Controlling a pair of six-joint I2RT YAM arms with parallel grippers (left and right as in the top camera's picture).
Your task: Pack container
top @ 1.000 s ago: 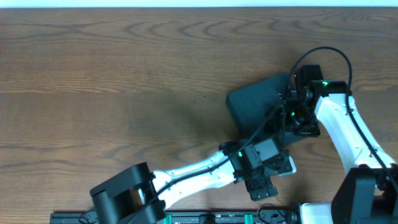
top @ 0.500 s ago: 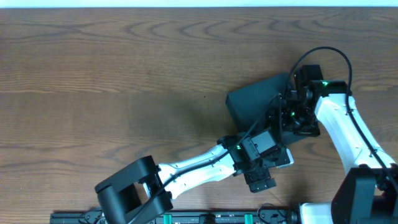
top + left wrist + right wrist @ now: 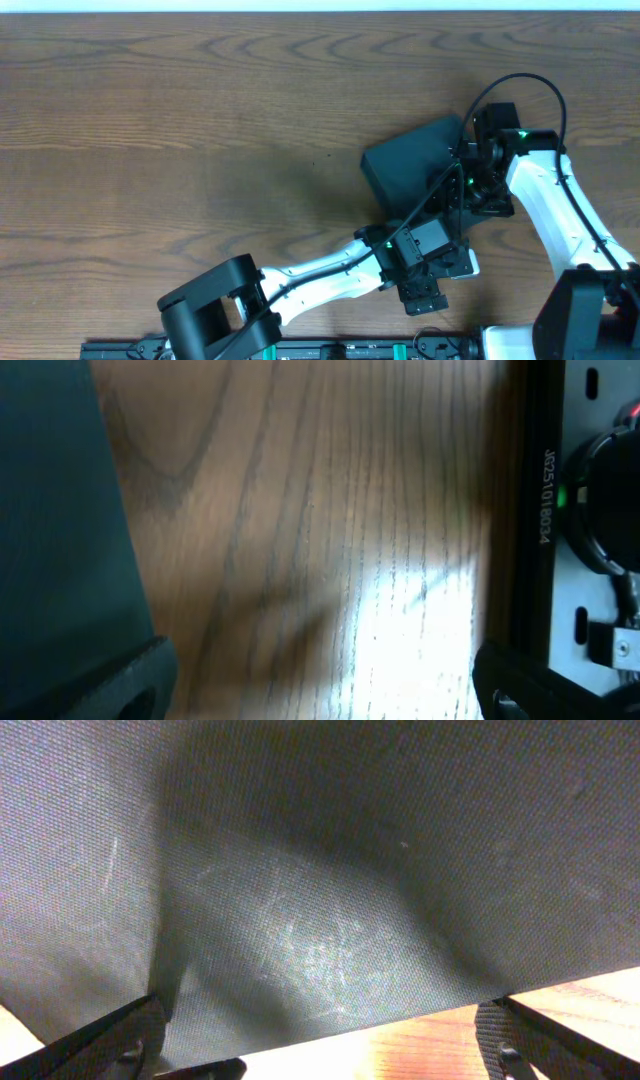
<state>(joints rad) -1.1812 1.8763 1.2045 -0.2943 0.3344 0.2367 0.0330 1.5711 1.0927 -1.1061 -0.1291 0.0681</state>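
The container [image 3: 410, 165] is a dark teal-green box with its lid down, lying slanted on the wood table right of centre. My right gripper [image 3: 466, 190] hangs over its right edge. In the right wrist view the matte lid [image 3: 350, 850] fills the frame and the right gripper [image 3: 330, 1045] stands open, its fingertips [image 3: 560, 1035] spread over the lid's edge. My left gripper [image 3: 442, 250] is just in front of the container. It is open [image 3: 325, 695] over bare wood with nothing between its fingers, and the container's side [image 3: 60, 510] shows at the left.
A pale patch [image 3: 462, 262] shows beside the left wrist; I cannot tell what it is. The black base rail [image 3: 545, 500] runs along the table's near edge, close to the left gripper. The table's far edge [image 3: 320, 12] is at the top.
The left wrist nudged up and left, then came back down to about where it was. The right arm and the container have held still.
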